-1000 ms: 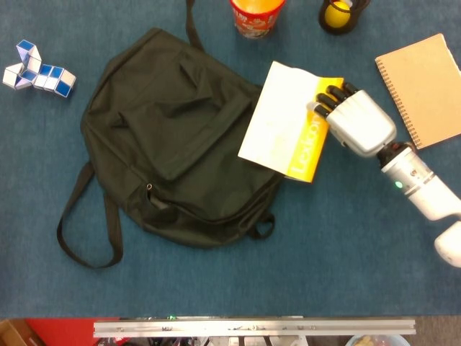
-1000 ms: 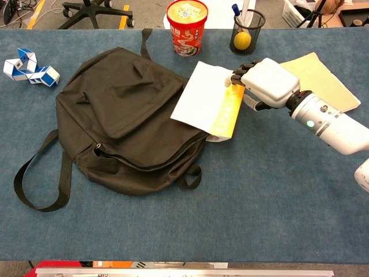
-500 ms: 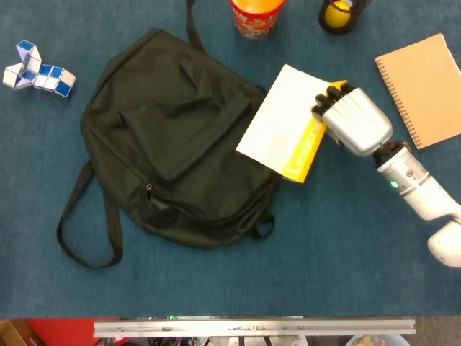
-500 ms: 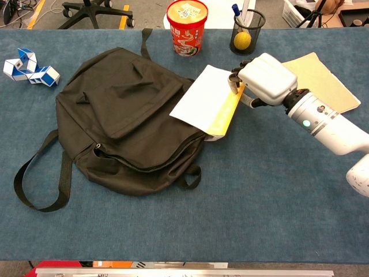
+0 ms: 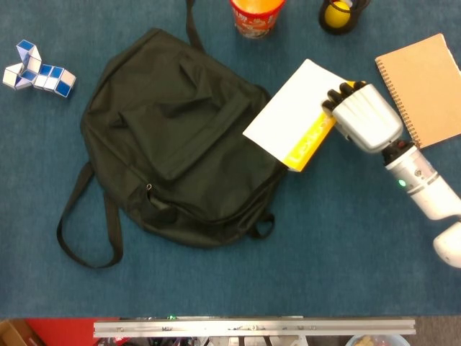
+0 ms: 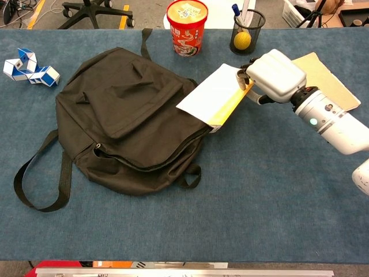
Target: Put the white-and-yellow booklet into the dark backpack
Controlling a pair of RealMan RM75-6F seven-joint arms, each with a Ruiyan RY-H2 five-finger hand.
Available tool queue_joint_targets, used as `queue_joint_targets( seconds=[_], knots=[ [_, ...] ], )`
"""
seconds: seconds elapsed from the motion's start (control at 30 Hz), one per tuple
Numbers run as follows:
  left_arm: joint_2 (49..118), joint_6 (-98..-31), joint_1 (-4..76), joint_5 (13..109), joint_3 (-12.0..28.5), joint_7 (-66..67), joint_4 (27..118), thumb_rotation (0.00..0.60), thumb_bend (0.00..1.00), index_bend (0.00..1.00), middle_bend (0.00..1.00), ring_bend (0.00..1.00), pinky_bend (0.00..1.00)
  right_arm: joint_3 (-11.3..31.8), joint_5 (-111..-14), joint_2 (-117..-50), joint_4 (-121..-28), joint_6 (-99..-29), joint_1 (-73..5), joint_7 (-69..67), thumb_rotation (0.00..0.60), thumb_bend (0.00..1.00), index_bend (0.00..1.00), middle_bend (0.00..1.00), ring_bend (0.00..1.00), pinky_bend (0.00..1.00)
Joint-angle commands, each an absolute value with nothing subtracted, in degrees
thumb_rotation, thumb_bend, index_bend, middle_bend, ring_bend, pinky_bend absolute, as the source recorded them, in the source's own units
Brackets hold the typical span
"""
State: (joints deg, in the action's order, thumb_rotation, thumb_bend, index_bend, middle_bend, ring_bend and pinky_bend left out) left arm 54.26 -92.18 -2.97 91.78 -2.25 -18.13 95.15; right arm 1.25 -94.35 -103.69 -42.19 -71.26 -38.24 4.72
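The dark backpack [image 5: 176,137] [image 6: 127,118] lies flat on the blue table, straps trailing at the left. The white-and-yellow booklet [image 5: 294,115] [image 6: 214,95] is tilted, its lower left corner against the backpack's right edge. My right hand [image 5: 362,115] [image 6: 275,75] grips the booklet's upper right end, fingers curled over its yellow edge. Whether the booklet's corner is inside the backpack's opening I cannot tell. My left hand appears in neither view.
A brown spiral notebook [image 5: 425,86] [image 6: 326,78] lies right of my hand. A red cup [image 5: 256,16] [image 6: 187,26] and a mesh pen holder [image 5: 338,14] [image 6: 247,32] with a yellow ball stand at the back. A blue-and-white twist toy [image 5: 36,68] [image 6: 29,66] sits far left.
My right hand has moved right and slightly back, lifting and turning the booklet so it stands steeper, with less of it over the backpack.
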Motion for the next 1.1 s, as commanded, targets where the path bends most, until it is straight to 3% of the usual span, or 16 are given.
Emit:
queue_joint_targets(
  seconds=[0.03, 0.83, 1.1],
  knots=[
    [54.27, -92.19, -2.94, 91.73, -2.16, -18.23, 95.16, 0.600, 0.21, 0.32, 0.25, 0.18, 0.28, 1.18, -94.42, -103.24, -42.61, -71.87, -37.95, 4.80, 0.600, 0.39, 0.80, 0.69, 0.59, 0.67],
    [53.46, -90.07, -0.70, 92.97, -1.62, -16.68, 96.10, 0.600, 0.21, 0.32, 0.25, 0.18, 0.28, 2.33, -98.02, -103.56, -32.68, -89.89, -36.23, -4.21, 0.600, 0.41, 0.82, 0.71, 0.63, 0.68],
    [51.70, -87.01, 2.18, 96.04, -2.10, -15.01, 97.74, 0.600, 0.21, 0.32, 0.25, 0.18, 0.28, 3.91, -98.01, -98.91, -37.88, -94.73, -36.31, -3.28, 0.600, 0.41, 0.82, 0.71, 0.63, 0.68]
  ],
)
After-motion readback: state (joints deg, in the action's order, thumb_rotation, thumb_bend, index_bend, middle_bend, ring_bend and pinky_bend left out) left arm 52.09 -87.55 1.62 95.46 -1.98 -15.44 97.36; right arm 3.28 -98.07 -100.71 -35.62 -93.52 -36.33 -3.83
